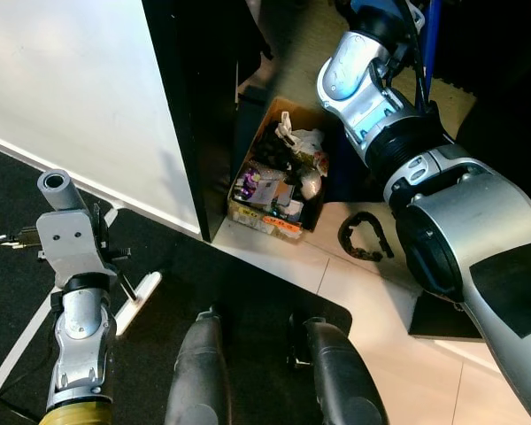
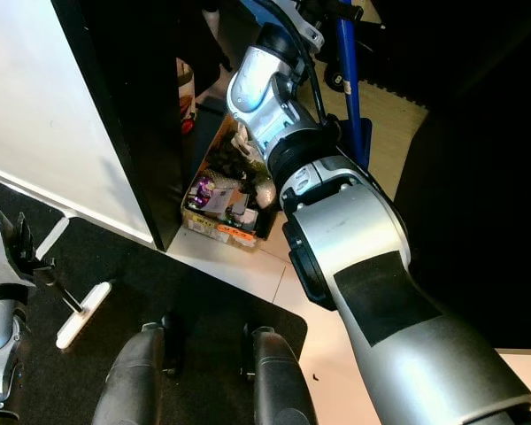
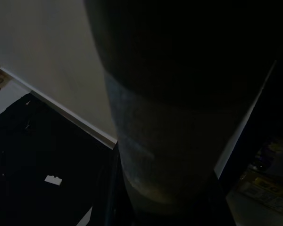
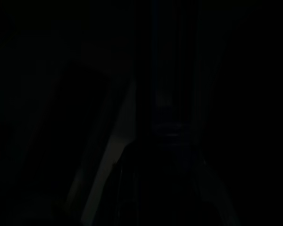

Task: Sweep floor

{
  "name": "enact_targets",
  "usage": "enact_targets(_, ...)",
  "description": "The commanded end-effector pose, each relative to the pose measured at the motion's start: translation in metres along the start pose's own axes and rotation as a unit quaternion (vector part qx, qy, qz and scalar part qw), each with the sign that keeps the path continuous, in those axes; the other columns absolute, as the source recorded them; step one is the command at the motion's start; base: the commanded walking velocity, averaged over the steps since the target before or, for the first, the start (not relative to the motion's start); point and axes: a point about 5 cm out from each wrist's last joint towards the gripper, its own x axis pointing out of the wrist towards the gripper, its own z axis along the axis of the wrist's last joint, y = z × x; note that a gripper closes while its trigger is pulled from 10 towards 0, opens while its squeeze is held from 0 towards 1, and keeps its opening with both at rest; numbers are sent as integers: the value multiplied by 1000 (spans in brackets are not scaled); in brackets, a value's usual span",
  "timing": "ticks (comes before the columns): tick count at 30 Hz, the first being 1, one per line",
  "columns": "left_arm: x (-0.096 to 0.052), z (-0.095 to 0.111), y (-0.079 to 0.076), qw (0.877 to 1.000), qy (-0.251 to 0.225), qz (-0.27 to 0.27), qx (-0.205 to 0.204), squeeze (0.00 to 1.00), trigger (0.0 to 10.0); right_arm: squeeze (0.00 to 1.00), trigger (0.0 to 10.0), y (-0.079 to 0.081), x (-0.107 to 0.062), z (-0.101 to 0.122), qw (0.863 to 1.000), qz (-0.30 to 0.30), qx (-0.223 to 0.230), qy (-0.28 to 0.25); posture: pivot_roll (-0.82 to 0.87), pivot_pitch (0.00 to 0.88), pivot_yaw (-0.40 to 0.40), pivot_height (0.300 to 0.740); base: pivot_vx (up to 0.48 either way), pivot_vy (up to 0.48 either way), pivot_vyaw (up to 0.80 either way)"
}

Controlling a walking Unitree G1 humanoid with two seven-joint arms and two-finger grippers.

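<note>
The right arm [image 2: 354,239] is stretched forward toward a blue pole [image 2: 348,71], perhaps the broom handle, which is stood upright beyond a cardboard box [image 1: 279,173] full of clutter. Whether the right fingers are spread or pinched around it cannot be told. The left arm [image 1: 75,292] is hung idle over the black mat [image 1: 248,292].

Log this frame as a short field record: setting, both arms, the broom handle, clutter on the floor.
setting: pale tile floor beside a black mat and a white wall
right arm: raised and reaching forward toward a blue pole; claw state cannot be told
left arm: hanging low at the robot's side
clutter: open cardboard box full of odds and ends by a dark cabinet; black curved object on the tiles
</note>
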Motion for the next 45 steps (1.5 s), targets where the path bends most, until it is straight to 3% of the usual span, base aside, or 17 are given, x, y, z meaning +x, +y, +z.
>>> enact_targets(1,-4,-1,-2,1000,3,3,-2,0,10000,0,10000,2,6,15,999,-6,14,-45,111,243,-183,740,0,0,0)
enact_targets(12,-4,-1,-4,1000,4,5,-3,0,10000,0,10000,12,-2,34,996,-6,24,-85,113,247,-194,740,0,0,0)
enact_targets(13,-4,-2,-5,1000,5,6,-5,0,10000,0,10000,16,-6,45,993,-5,31,-118,113,249,-201,740,0,0,0)
enact_targets(15,-4,-2,-5,1000,5,6,-5,0,10000,0,10000,16,-6,45,993,-5,31,-118,113,249,-201,740,0,0,0)
enact_targets(24,-8,-4,-3,1000,7,13,-7,0,10000,0,10000,27,-31,71,972,17,72,-223,110,249,-209,740,0,0,0)
enact_targets(31,-8,-4,-4,1000,7,13,-7,0,10000,0,10000,28,-37,73,966,20,76,-247,110,248,-210,740,0,0,0)
enact_targets(35,-8,-4,-3,1000,8,14,-8,0,10000,0,10000,28,-43,75,953,15,68,-296,109,249,-212,740,0,0,0)
enact_targets(40,-8,-5,-3,1000,9,14,-8,0,10000,0,10000,27,-44,73,950,14,63,-305,109,248,-211,740,0,0,0)
enact_targets(45,-8,-5,-5,1000,9,13,-8,0,10000,0,10000,27,-47,73,936,17,49,-349,106,250,-211,740,0,0,0)
